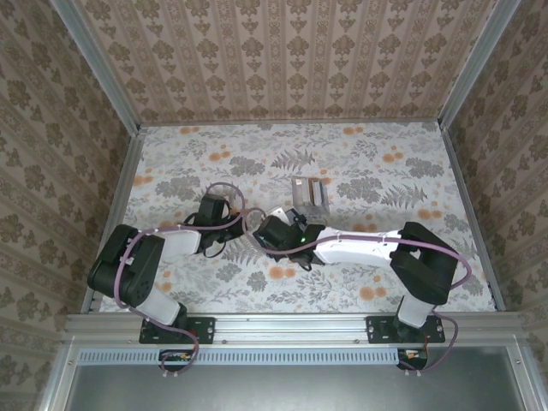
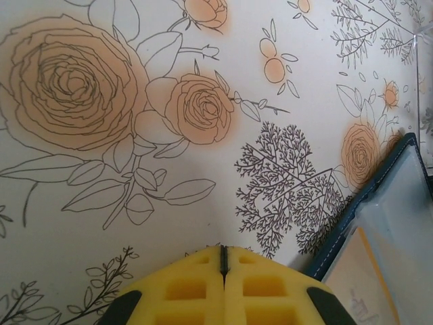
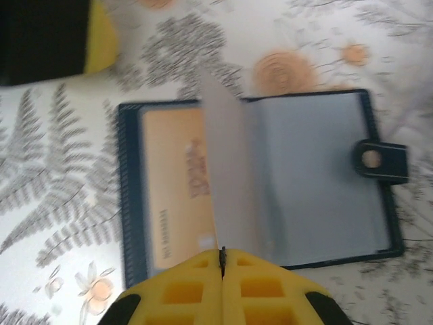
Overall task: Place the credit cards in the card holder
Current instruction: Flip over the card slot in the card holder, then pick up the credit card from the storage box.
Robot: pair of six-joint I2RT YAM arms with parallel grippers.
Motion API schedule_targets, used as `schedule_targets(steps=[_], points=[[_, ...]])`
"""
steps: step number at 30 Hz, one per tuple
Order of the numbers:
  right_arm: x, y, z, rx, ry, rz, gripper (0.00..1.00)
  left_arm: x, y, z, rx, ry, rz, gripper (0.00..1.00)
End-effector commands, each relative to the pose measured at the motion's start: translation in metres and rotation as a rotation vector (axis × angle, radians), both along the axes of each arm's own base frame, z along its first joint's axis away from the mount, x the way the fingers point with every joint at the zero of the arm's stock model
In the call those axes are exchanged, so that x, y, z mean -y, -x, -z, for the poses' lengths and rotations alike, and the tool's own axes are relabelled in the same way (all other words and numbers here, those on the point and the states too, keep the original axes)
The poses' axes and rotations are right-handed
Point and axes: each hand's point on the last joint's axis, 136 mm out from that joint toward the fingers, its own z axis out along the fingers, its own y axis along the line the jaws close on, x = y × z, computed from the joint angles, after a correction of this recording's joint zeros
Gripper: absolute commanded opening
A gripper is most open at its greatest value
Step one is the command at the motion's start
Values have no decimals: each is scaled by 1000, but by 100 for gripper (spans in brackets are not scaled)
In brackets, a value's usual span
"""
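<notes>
The left arm [image 1: 137, 270] and the right arm [image 1: 368, 248] share one build: bulky matt-black joint housings joined by smooth white links. A mauve cable [image 1: 466, 272] runs along each arm, standing off the shell in loose arcs, and drops past the base. Toward six o'clock in the top view, each arm stands on a black base plate [image 1: 181, 330] bolted to a silver rail [image 1: 291, 324]. A small green light [image 1: 301, 221] glows on the right arm's wrist. The left fingers [image 2: 186, 288] and right fingers [image 3: 257, 291] are bright yellow, moulded with rectangular pockets and divided by a thin dark seam, with black pieces at five and seven o'clock.
</notes>
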Motion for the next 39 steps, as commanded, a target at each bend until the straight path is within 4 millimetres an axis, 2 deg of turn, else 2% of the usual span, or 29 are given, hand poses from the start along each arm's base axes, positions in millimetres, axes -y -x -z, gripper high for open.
schedule_targets(steps=[1, 5, 8, 11, 15, 19, 21, 26, 30, 33, 34, 36, 39], points=[[-25, 25, 8, -103, -61, -168, 16, -1, -1, 2, -21, 21, -17, 5], [-33, 44, 10, -181, -152, -277, 32, -2, -2, 0, -26, 49, -20, 5], [-33, 47, 0, -226, -226, -307, 32, -6, -2, 3, -27, 30, -31, 5], [-28, 37, -18, -223, -335, -301, 34, -2, -2, 2, -30, 50, -19, 5], [0, 6, -28, -185, -341, -190, 33, -6, -4, 2, -20, 25, -21, 6], [3, -13, -22, -151, -298, -155, 33, -2, -5, -2, -12, 44, -5, 8], [15, -30, -26, -110, -247, -76, 34, -6, -6, -1, -2, 21, -7, 9], [50, -85, -58, -14, -253, 130, 43, -4, -6, -5, 11, 26, 1, 13], [77, -117, -79, 84, -85, 258, 60, -12, -7, -5, 31, -24, -18, 21], [88, -139, -78, 120, 6, 311, 67, -12, -8, -9, 46, -29, -12, 25], [90, -144, -76, 127, 31, 324, 69, -14, -8, -9, 51, -40, -11, 28], [91, -153, -68, 132, 66, 327, 75, -19, -8, -8, 51, -73, -26, 44], [90, -161, -56, 113, 74, 335, 75, -16, -8, -11, 56, -68, -11, 52]])
